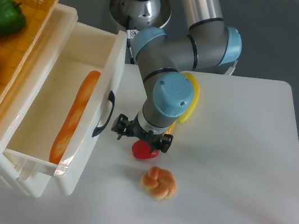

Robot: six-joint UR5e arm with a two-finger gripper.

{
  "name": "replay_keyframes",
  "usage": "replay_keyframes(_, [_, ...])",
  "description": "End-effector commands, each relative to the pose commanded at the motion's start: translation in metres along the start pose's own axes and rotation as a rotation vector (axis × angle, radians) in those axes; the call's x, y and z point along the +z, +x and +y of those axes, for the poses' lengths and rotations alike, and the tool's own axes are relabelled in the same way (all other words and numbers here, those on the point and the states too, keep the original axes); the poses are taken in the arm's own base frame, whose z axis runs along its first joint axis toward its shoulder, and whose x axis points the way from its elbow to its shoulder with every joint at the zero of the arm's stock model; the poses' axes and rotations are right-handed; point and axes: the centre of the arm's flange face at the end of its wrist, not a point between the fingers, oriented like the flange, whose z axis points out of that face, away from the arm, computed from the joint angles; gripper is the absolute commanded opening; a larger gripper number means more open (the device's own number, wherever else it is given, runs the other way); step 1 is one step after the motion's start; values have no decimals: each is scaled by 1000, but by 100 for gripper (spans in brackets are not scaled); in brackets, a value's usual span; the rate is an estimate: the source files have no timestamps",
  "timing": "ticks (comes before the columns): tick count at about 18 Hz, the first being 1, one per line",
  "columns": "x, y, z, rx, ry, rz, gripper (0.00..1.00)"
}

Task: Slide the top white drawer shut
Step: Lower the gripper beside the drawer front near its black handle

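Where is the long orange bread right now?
The long orange bread lies inside the open top white drawer on the left side of the picture, just behind the front panel with the black handle, next to the orange basket.

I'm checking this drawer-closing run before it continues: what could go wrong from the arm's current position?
1. The gripper hangs right over the small red object and could drag it toward the knotted bread roll.
2. Pushing the top white drawer off-centre, beside its curved black handle, might skew it.
3. The long orange baguette inside may shift if the drawer shuts hard.
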Motion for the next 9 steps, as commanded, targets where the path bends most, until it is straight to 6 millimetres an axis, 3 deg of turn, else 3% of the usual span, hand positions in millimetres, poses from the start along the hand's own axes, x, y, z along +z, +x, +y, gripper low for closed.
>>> replay_keyframes(9, [-2, 7, 0, 8, -2, 8, 100])
